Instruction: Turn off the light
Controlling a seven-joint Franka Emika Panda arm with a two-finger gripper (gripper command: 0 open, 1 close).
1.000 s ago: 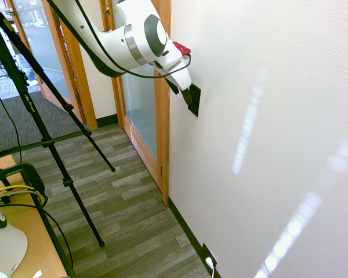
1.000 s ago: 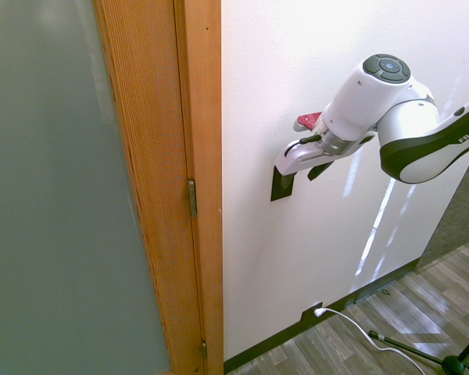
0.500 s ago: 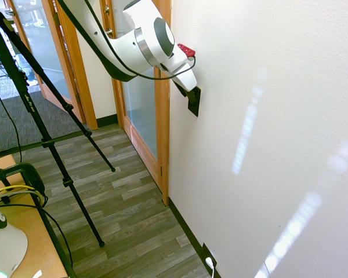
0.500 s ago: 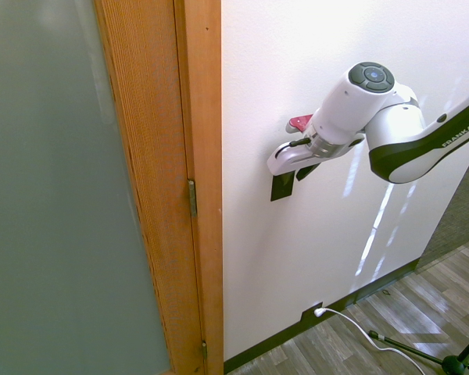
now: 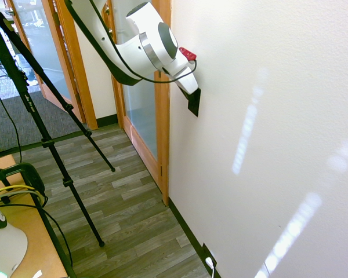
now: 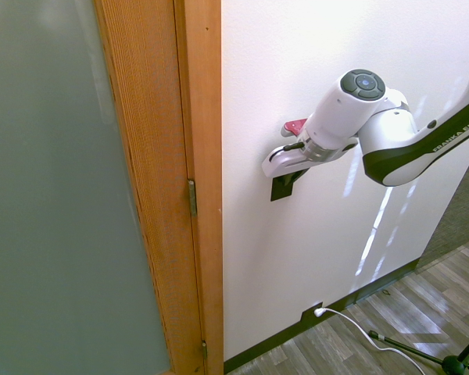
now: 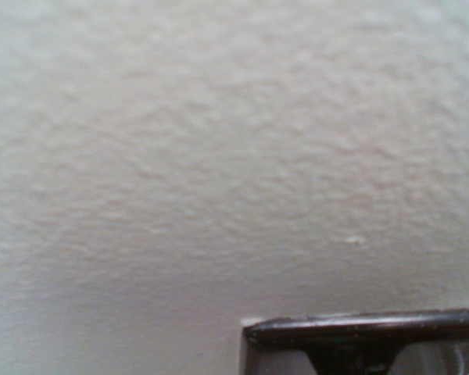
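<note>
The light itself is out of view. Its switch (image 5: 194, 103) is a small black upright plate on the white wall, just right of the wooden door frame; it also shows in the second exterior view as the switch (image 6: 279, 188). My gripper (image 5: 188, 91) points into the wall and is pressed against the top of the plate, covering its upper part. From the other side the gripper (image 6: 291, 173) sits right over the plate. The wrist view is mostly bare wall, with a dark edge (image 7: 367, 326) low in the picture.
A wooden door frame (image 6: 197, 187) with frosted glass stands right beside the switch. Low on the wall, a black outlet plate (image 5: 207, 253) holds a white plug (image 6: 320, 312) whose cable trails onto the wood-look floor. A desk corner (image 5: 29, 231) is at the lower left.
The arm has pushed the gripper closer to the wall and a little towards the door frame. The hand now covers the upper part of the switch plate.
</note>
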